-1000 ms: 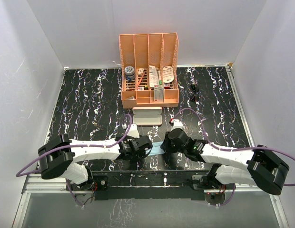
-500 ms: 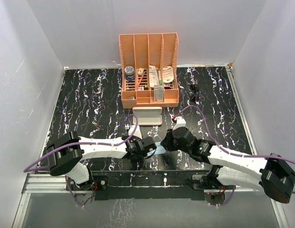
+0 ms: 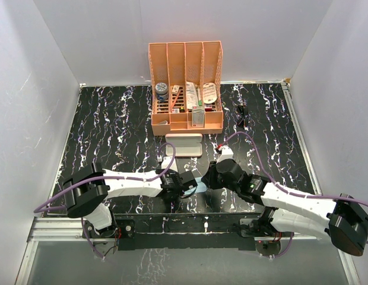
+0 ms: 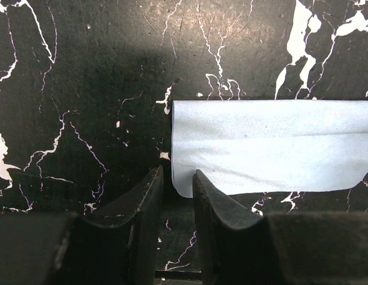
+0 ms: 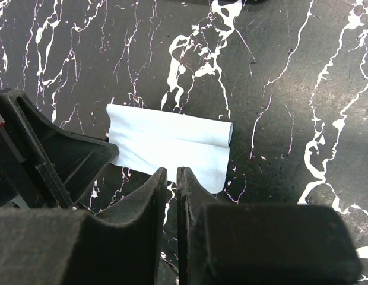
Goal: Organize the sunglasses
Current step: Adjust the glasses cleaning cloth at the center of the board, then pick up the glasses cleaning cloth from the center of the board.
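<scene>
The sunglasses lie on the black marbled table to the right of the orange organizer, far from both grippers. The light blue cloth lies folded flat between my grippers near the front edge. In the left wrist view the cloth has its left corner just at my left gripper, whose jaws stand a narrow gap apart with table showing between them. In the right wrist view my right gripper is shut and empty at the near edge of the cloth. The pink case lies open behind the grippers.
The orange organizer with several small items stands at the back centre. White walls enclose the table on three sides. The left gripper's black body shows close at the left of the right wrist view. Purple cables loop over both arms.
The right gripper has risen a little over the cloth. The cloth still looks folded, lying flat on the table.
</scene>
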Controlling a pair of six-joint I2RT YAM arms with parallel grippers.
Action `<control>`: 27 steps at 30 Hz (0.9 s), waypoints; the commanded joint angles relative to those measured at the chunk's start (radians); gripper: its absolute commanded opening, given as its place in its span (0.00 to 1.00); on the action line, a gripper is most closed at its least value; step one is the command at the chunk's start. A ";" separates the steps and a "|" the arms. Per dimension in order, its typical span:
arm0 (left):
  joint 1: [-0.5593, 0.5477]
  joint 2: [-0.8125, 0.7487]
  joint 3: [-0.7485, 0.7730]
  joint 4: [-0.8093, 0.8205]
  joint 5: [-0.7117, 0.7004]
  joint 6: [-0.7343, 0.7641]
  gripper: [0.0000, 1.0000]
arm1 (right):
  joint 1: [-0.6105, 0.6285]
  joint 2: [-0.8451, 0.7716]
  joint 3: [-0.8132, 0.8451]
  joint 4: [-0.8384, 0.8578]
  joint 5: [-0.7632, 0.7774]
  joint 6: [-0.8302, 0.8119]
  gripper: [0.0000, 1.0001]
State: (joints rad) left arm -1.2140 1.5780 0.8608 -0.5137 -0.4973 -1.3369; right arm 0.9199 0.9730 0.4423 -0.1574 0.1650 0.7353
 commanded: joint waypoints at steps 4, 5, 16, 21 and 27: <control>-0.005 0.050 0.040 -0.082 0.003 -0.011 0.23 | -0.004 -0.038 0.000 0.026 0.031 -0.005 0.12; -0.006 0.055 0.044 -0.090 0.005 -0.011 0.22 | -0.004 -0.042 -0.002 0.025 0.031 -0.004 0.12; -0.008 0.125 0.072 -0.099 0.037 -0.006 0.22 | -0.005 -0.088 -0.026 0.022 0.041 0.012 0.12; -0.009 0.158 0.075 -0.074 0.057 -0.005 0.22 | -0.004 -0.124 -0.036 0.004 0.054 0.013 0.12; -0.009 0.171 0.054 -0.020 0.088 -0.005 0.21 | -0.004 -0.157 -0.039 -0.022 0.070 0.018 0.13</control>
State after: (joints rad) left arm -1.2205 1.6722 0.9596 -0.6025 -0.4976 -1.3342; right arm 0.9199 0.8467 0.4099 -0.1806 0.1997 0.7433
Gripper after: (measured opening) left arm 0.215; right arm 0.123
